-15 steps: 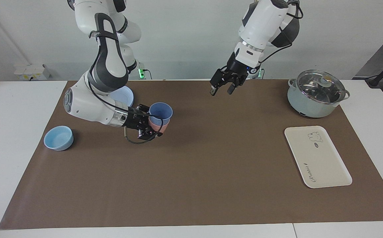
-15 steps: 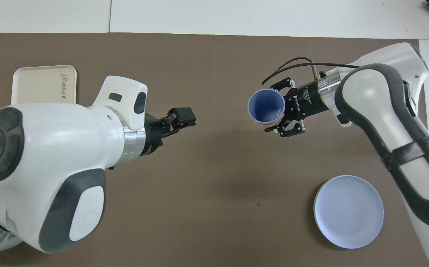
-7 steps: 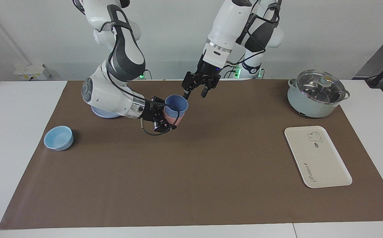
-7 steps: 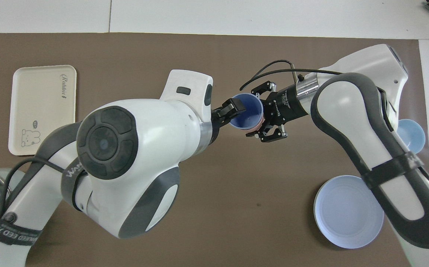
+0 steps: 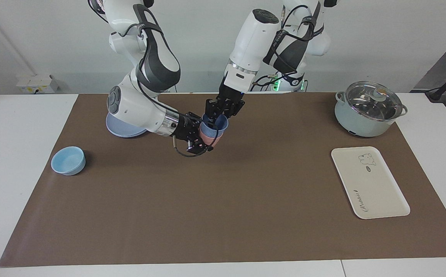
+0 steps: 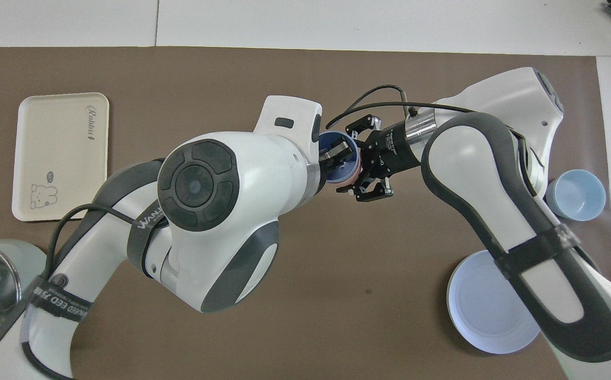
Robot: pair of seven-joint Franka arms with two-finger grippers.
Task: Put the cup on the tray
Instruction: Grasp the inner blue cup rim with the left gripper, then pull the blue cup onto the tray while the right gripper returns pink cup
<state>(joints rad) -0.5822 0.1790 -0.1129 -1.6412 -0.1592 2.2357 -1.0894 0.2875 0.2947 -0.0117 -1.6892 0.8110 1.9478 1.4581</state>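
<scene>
The blue cup (image 5: 220, 123) sits nested inside a pink cup (image 5: 208, 137). My right gripper (image 5: 206, 135) is shut on the pink cup and holds both tilted above the middle of the brown mat. My left gripper (image 5: 218, 114) is open at the blue cup's rim, with one finger (image 6: 338, 152) inside the blue cup (image 6: 343, 164). In the overhead view the right gripper (image 6: 357, 161) is beside the left arm's wrist. The cream tray (image 5: 369, 182) lies flat at the left arm's end of the table, with nothing on it; it also shows in the overhead view (image 6: 60, 155).
A lidded pot (image 5: 367, 109) stands nearer to the robots than the tray. A round blue plate (image 5: 123, 129) and a light-blue bowl (image 5: 68, 160) lie at the right arm's end. The brown mat (image 5: 246, 200) covers most of the table.
My right gripper carried the nested cups toward the table's middle. My left gripper swung over from the left arm's side and came down onto the blue cup's rim.
</scene>
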